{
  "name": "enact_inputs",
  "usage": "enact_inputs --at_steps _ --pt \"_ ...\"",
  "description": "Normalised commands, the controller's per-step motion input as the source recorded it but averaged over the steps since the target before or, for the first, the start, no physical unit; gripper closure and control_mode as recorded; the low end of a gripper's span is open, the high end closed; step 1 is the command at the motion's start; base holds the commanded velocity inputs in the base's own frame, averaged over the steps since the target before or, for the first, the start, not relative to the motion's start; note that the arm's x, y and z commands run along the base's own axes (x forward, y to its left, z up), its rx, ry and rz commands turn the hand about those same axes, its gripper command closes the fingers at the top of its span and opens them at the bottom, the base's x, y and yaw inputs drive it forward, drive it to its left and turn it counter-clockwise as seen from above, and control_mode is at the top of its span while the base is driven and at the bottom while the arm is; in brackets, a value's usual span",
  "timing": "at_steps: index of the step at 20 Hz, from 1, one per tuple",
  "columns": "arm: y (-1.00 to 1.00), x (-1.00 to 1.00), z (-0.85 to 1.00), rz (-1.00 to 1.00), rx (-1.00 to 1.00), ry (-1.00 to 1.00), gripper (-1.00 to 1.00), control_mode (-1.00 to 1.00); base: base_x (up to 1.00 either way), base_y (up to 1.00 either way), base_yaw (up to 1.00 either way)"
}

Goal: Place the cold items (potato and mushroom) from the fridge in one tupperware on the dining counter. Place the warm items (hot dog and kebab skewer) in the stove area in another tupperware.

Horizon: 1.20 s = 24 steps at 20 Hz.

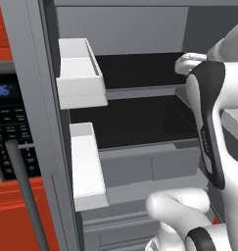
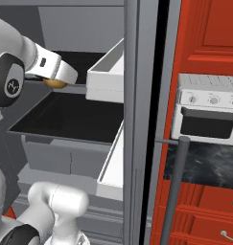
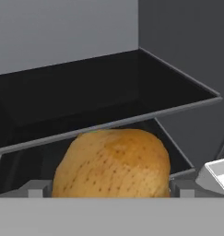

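Note:
A tan, speckled potato [image 3: 112, 163] sits right in front of the hand camera, inside the open fridge, by the front edge of a dark shelf [image 3: 109, 92]. My gripper [image 3: 109, 188] is closed on the potato, with one grey fingertip [image 3: 37, 188] on each side of it. In the right base view the potato [image 2: 55, 84] peeks out under the white hand at the edge of the upper shelf [image 2: 89, 62]. The mushroom, hot dog, kebab skewer and tupperware are out of view.
White door bins [image 1: 79, 73] hang on the open fridge doors at both sides, and grey drawers [image 1: 150, 166] lie under the lower shelf [image 1: 135, 120]. An oven panel [image 1: 8, 122] is at the left. A toaster oven [image 2: 209, 115] stands on the dark counter among red cabinets [image 2: 209, 28].

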Motion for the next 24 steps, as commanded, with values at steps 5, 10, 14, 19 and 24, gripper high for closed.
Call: enact_inputs --at_steps 5,10,14,19,24 --pt "0.05 -0.09 0.0 0.0 0.0 0.01 1.0 -1.0 0.0 0.0 0.0" --pt "0.0 -0.47 -0.21 0.0 0.0 0.0 1.0 -1.0 0.0 0.0 0.0" --pt "0.0 -0.2 -0.09 0.0 0.0 0.0 1.0 1.0 -0.66 0.08 -0.04" --pt "0.0 0.0 0.0 0.0 0.0 0.0 1.0 1.0 -0.9 0.23 -0.07" --pt "0.0 0.0 0.0 0.0 0.0 0.0 1.0 1.0 -0.97 0.31 -0.08"
